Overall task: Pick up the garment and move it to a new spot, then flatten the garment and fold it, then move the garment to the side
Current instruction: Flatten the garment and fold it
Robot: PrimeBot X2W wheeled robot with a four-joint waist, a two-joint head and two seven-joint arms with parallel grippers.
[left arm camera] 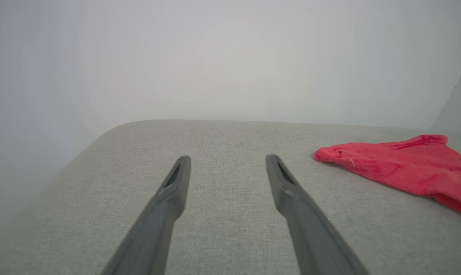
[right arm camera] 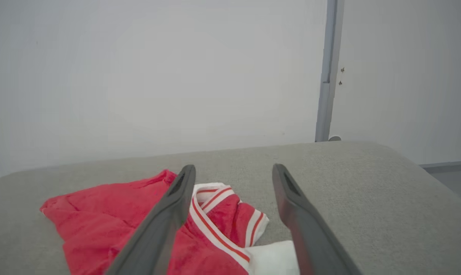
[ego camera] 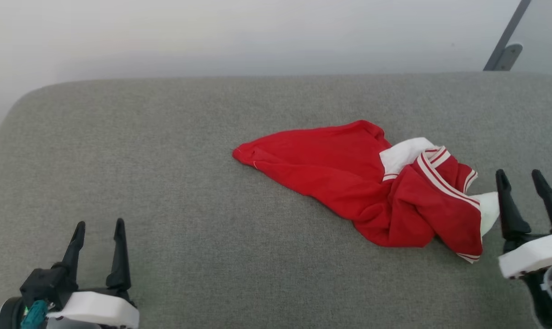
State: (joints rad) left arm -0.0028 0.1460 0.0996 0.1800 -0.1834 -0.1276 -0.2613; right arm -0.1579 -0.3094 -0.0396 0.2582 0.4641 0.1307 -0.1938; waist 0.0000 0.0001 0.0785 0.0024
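Garment: the garment (ego camera: pixel 330 173) lies crumpled, red, with white sleeves and red-and-white striped trim.
Place: right of centre on the grey cushion (ego camera: pixel 166 151), just beside my right gripper (ego camera: pixel 519 173).
Fingers: my left gripper (ego camera: pixel 99 222) and right both spread, empty.

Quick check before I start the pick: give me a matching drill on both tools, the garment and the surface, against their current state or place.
Column one:
1. left tool
2. right tool
3. garment
4. padded surface

Column two:
A. crumpled, red with striped trim
B. open, close beside the white sleeve
C. grey, with the garment lying on it
D. open, over bare fabric, well apart from the garment

Pairs: 1-D, 2-B, 3-A, 4-C
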